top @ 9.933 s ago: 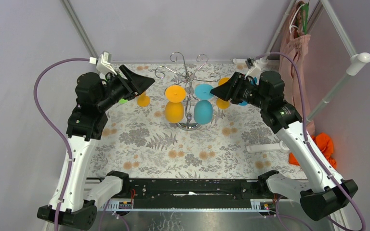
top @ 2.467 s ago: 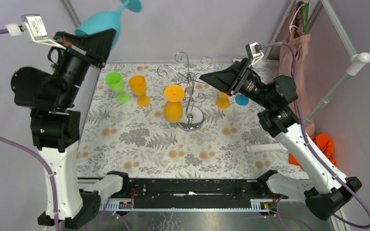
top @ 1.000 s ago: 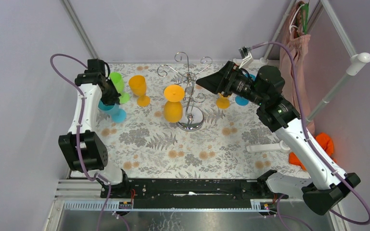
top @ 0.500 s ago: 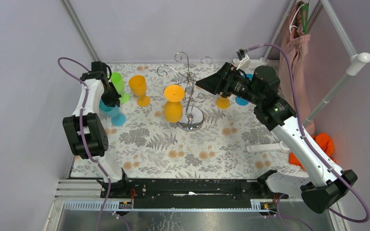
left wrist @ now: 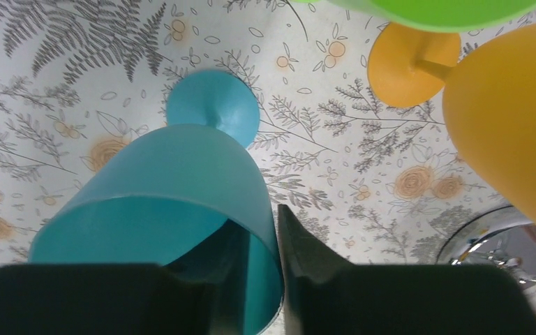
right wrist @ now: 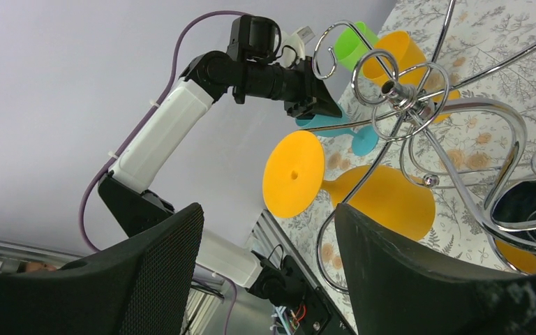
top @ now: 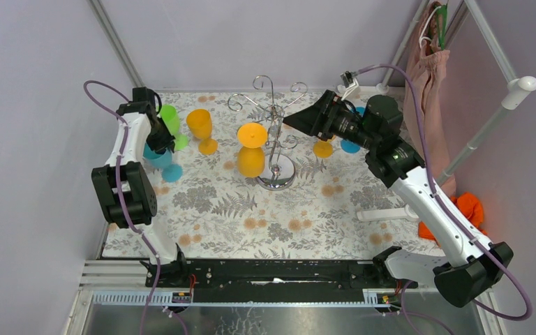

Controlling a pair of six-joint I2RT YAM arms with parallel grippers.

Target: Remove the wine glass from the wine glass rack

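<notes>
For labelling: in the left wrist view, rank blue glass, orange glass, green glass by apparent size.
1. blue glass, nearest the camera.
2. orange glass, cropped.
3. green glass, mostly cut off, so unsure.

The surface (top: 209,202) wears a flowered cloth. A white tube (top: 377,216) lies at its right edge. Beyond that edge are an orange cloth (top: 469,207) and a hanging pink cloth (top: 429,66).
</notes>
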